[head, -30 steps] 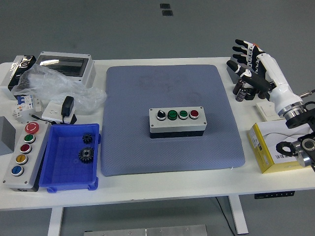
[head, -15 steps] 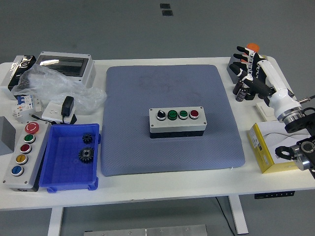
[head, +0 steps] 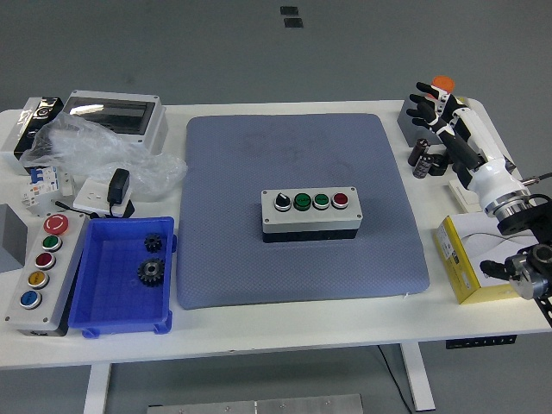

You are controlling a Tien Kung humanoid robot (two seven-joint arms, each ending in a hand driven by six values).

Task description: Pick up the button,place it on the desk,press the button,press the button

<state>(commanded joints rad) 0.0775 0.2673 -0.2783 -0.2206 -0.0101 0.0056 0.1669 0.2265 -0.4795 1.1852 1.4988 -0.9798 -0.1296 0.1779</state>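
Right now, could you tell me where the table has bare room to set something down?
The blue mat is bare all around the grey button box. The white strip along the near edge is free too. The left side, around the blue bin, and the right edge, by the yellow box, are crowded.

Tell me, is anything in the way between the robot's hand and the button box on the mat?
Nothing visible blocks it. The right hand is over the table's far right corner, and only bare blue mat lies between it and the button box.

A white desk (head: 285, 332) on white legs stands on a smooth grey floor (head: 216, 52), evenly lit, with two small dark floor plates (head: 291, 16).
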